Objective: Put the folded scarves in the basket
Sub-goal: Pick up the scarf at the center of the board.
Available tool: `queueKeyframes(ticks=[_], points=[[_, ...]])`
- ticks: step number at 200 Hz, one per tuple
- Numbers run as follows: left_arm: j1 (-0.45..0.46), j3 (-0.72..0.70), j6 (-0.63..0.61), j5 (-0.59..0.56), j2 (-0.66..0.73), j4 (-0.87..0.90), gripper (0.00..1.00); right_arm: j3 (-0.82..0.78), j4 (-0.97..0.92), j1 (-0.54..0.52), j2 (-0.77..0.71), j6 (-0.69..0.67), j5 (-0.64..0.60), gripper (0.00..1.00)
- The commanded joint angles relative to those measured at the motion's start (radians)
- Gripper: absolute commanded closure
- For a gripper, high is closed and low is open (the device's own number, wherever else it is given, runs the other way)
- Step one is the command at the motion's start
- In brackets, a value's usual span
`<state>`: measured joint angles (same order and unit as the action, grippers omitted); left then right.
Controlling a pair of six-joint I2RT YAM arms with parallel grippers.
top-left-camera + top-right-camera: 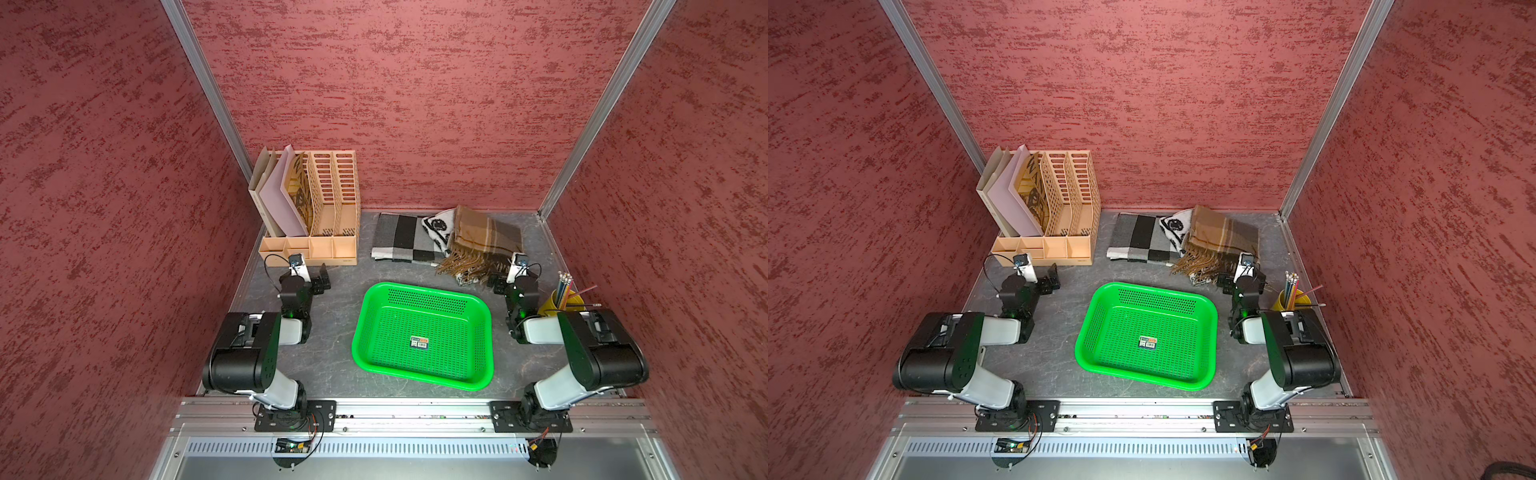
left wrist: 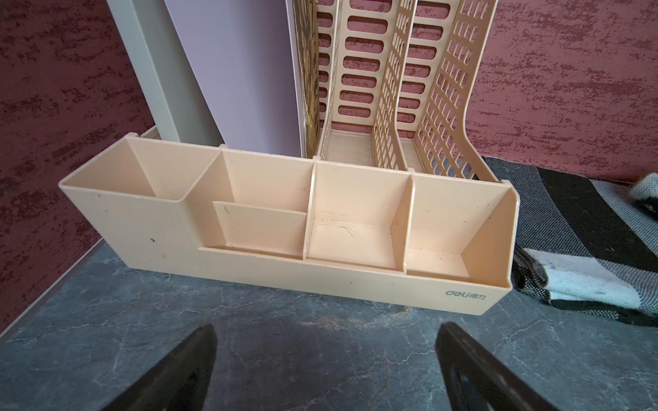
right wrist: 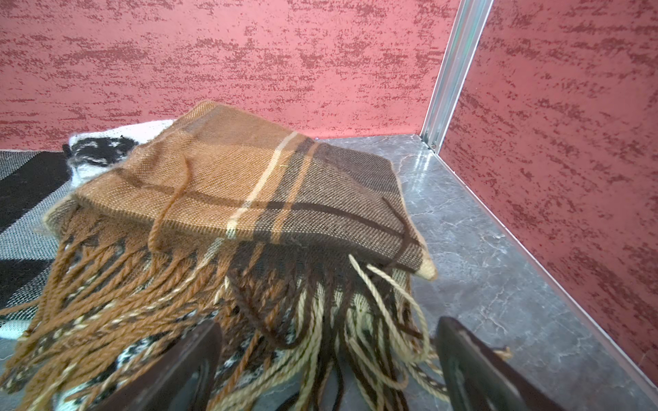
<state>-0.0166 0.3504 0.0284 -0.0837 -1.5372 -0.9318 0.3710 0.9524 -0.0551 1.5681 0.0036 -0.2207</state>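
Note:
The green mesh basket (image 1: 428, 297) (image 1: 1156, 297) sits empty in the middle of the table. Behind it lie folded scarves: a grey, black and white checked one (image 1: 405, 243) (image 2: 569, 227), and a brown plaid one (image 1: 484, 239) (image 3: 249, 185) resting on a black-and-white patterned one (image 1: 436, 226). The brown scarf's fringe (image 3: 313, 320) spreads between the fingers of my right gripper (image 1: 496, 282) (image 3: 329, 327), which is open and low at the fringe. My left gripper (image 1: 322, 280) (image 2: 325, 331) is open over bare table, in front of the organizer.
A tan slotted file organizer (image 1: 316, 216) (image 2: 285, 220) with folders stands at the back left. A yellow cup of pencils (image 1: 557, 303) stands beside the right arm. Red walls close in three sides; a metal rail (image 1: 415, 409) runs along the front.

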Motion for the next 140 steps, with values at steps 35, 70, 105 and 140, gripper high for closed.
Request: queueKeyframes(ticks=[35,70,105,140], points=[[0.019,0.002,-0.026,-0.030,0.030,0.000,0.00,-0.010,-0.022,-0.003,-0.067,-0.002,0.025,0.02],[0.190,0.105,-0.139,-0.188,0.344,0.323,0.00,0.060,-0.309,-0.078,-0.431,-0.043,-0.083,0.01],[0.289,0.398,0.310,-0.182,0.486,0.865,0.00,0.394,-0.884,-0.073,-0.681,0.286,0.003,0.02],[0.166,0.677,0.575,0.308,0.299,1.153,0.00,0.753,-1.315,-0.043,-0.486,0.412,0.080,0.03]])
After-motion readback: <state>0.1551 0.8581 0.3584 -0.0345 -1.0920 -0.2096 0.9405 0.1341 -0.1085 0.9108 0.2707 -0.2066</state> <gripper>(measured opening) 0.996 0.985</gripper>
